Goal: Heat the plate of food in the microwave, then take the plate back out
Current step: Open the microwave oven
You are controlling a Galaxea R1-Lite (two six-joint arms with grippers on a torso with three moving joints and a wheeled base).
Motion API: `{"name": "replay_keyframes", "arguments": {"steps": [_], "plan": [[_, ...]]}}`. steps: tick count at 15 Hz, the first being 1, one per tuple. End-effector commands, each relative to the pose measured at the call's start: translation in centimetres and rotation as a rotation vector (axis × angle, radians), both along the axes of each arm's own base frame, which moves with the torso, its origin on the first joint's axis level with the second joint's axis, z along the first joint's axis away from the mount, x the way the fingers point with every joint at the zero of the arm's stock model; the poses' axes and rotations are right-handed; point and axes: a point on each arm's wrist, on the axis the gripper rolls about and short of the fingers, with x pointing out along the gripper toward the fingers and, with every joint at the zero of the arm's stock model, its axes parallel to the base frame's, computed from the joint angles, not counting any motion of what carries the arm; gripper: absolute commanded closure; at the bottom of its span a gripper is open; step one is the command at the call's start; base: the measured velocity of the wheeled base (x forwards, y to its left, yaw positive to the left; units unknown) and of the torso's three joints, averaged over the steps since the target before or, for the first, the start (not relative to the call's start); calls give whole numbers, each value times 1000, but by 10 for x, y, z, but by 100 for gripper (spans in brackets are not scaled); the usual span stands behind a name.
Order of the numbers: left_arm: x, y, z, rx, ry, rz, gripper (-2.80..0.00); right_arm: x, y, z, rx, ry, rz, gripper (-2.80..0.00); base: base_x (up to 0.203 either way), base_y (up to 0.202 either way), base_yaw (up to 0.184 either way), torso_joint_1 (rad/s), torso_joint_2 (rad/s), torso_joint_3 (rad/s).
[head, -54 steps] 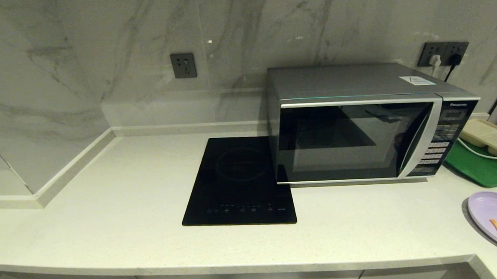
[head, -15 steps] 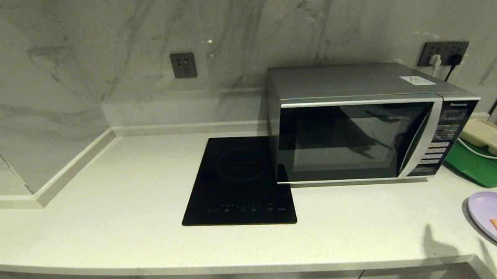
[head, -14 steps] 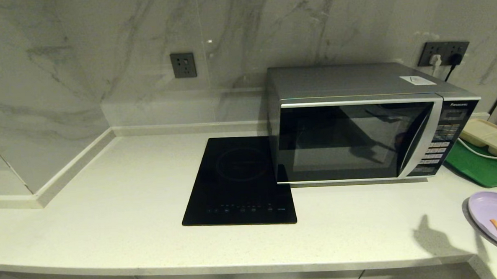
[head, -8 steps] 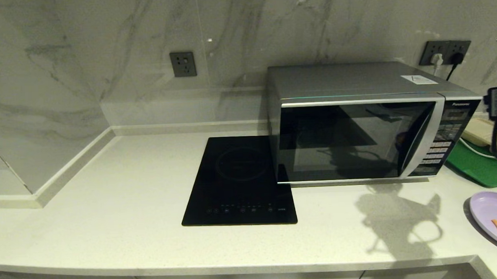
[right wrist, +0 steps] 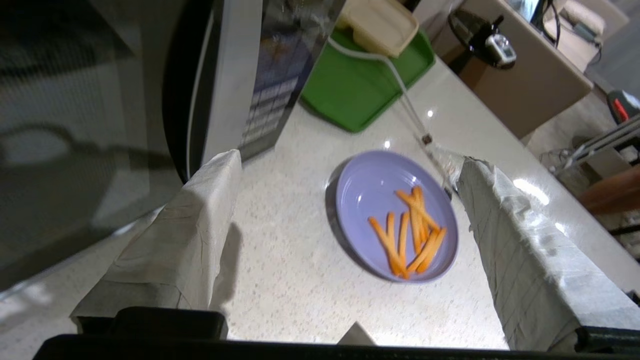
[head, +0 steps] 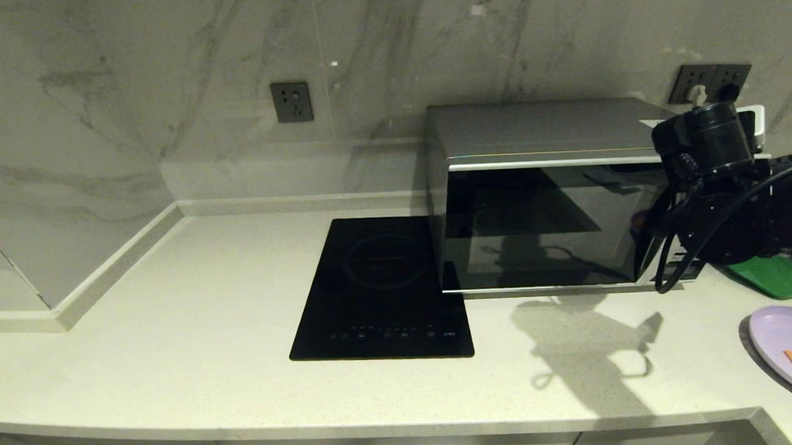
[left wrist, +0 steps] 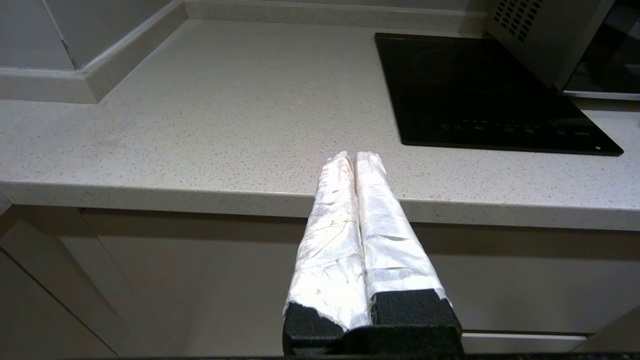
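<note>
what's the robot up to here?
The right claw is open and raised in front of the microwave, near its handle side. The door looks shut. The plate of food sits untouched on the counter beside it. The left claw is shut, parked at the counter edge.

I find no legible text. The microwave [head: 542, 196] has its keypad panel hidden behind my right arm in the head view and blurred in the right wrist view. Small control markings on the black hob [left wrist: 500, 95] are too small to read.
</note>
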Motion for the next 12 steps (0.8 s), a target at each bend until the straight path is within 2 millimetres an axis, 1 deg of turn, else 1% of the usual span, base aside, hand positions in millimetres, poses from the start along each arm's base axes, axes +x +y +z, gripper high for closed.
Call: {"name": "replay_keyframes", "arguments": {"steps": [1, 3, 5, 7, 9, 12], "plan": [[0, 0, 0, -1, 0, 1, 0, 6, 2, -24, 5, 35, -15, -280, 0, 0, 0, 0, 0, 0], [0, 0, 0, -1, 0, 1, 0, 12, 4, -34, 28, 35, -15, -280, 0, 0, 0, 0, 0, 0], [0, 0, 0, -1, 0, 1, 0, 17, 4, -37, 54, 46, 10, -280, 0, 0, 0, 0, 0, 0], [0, 0, 0, -1, 0, 1, 0, 23, 1, -40, 61, 51, 2, -280, 0, 0, 0, 0, 0, 0], [0, 0, 0, -1, 0, 1, 0, 35, -11, -43, 65, 50, -40, -280, 0, 0, 0, 0, 0, 0], [0, 0, 0, -1, 0, 1, 0, 42, -22, -42, 93, 44, -49, -280, 0, 0, 0, 0, 0, 0]]}}
